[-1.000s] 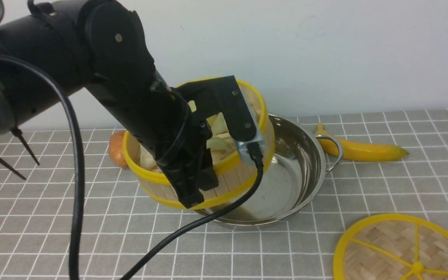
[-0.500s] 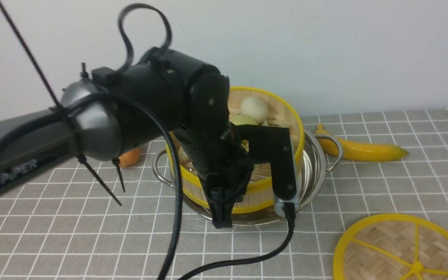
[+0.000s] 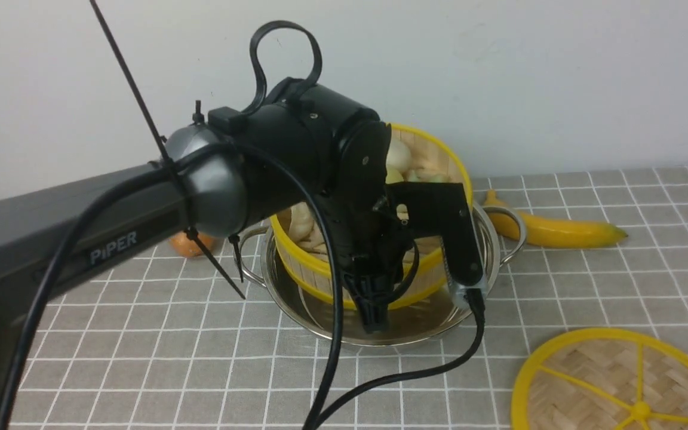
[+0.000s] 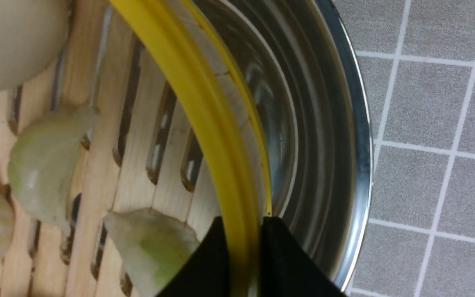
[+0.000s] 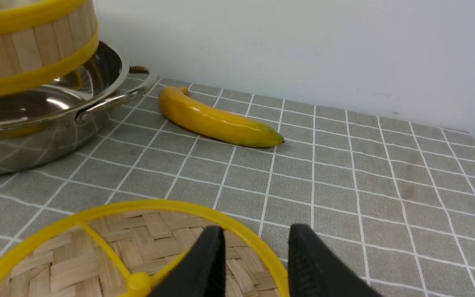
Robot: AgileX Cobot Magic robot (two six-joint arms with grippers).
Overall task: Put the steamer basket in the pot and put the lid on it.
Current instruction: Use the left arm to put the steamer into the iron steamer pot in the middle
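Note:
My left gripper (image 3: 374, 319) is shut on the near rim of the steamer basket (image 3: 433, 161), one finger inside the wall and one outside. The basket is tilted and partly down inside the steel pot (image 3: 490, 251); it holds pale dumplings and buns. The left wrist view shows the yellow rim (image 4: 204, 107) pinched in my gripper (image 4: 243, 220), with the pot wall (image 4: 324, 123) beside it. The woven lid (image 3: 619, 382) lies flat at the front right. My right gripper (image 5: 256, 235) is open and empty above the lid's rim (image 5: 97, 251); it is out of the front view.
A banana (image 3: 553, 230) lies right of the pot, near the wall, and also shows in the right wrist view (image 5: 217, 119). An orange round fruit (image 3: 186, 245) sits left of the pot, behind my left arm. The arm's black cable (image 3: 404, 376) hangs in front of the pot.
My left arm has carried the basket to the right and down, from above the pot's left edge to inside the pot. The lid has not moved.

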